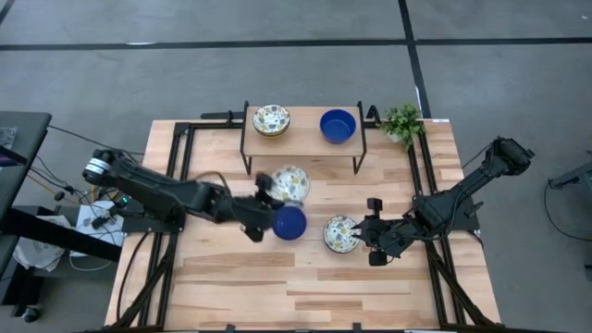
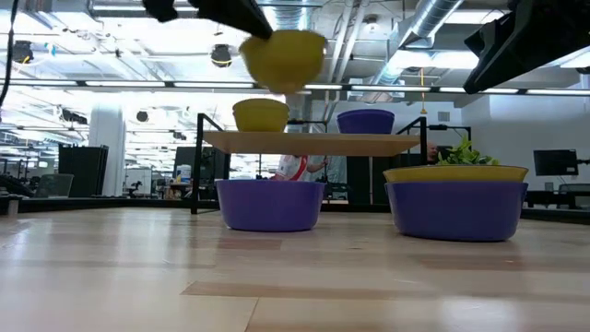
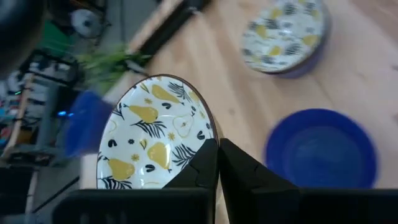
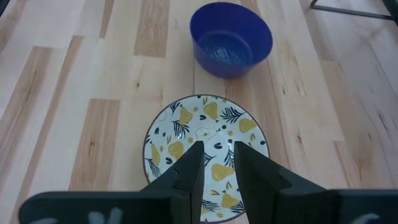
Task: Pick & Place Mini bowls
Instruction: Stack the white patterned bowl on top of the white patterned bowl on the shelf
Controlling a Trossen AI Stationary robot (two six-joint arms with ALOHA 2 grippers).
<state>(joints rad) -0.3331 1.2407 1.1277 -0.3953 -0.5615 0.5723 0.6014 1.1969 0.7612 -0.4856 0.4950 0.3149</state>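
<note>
Left gripper (image 1: 268, 196) raised above mid-bench, fingers (image 3: 205, 165) pinched shut on the rim of a patterned bowl (image 1: 290, 182); bowl held clear of the bench (image 1: 231, 277), tilted, seen in the low view as the yellow bowl aloft. Blue bowl (image 1: 289, 222) standing on the bench just beside and below the carried one. Right gripper (image 1: 370, 231) hovering above a second patterned bowl (image 1: 340, 233), fingers (image 4: 189, 171) part open; not closed on it by the look of the right wrist view. Small raised shelf (image 1: 303, 137) at the back carrying a third patterned bowl (image 1: 271, 119) on its left and another blue bowl (image 1: 338, 126) on its right. Potted plant (image 1: 402, 122) at the shelf's right end, well apart from the work.

Step in hand, as judged: carrying the lifted bowl to its place, likely the shelf. Recommended: keep the pinch unchanged, level the bowl before lowering, approach above the shelf edge rather than across it, aim for the top of the patterned bowl there, release only once seated. Avoid sweeping low over the blue bowl underneath.
</note>
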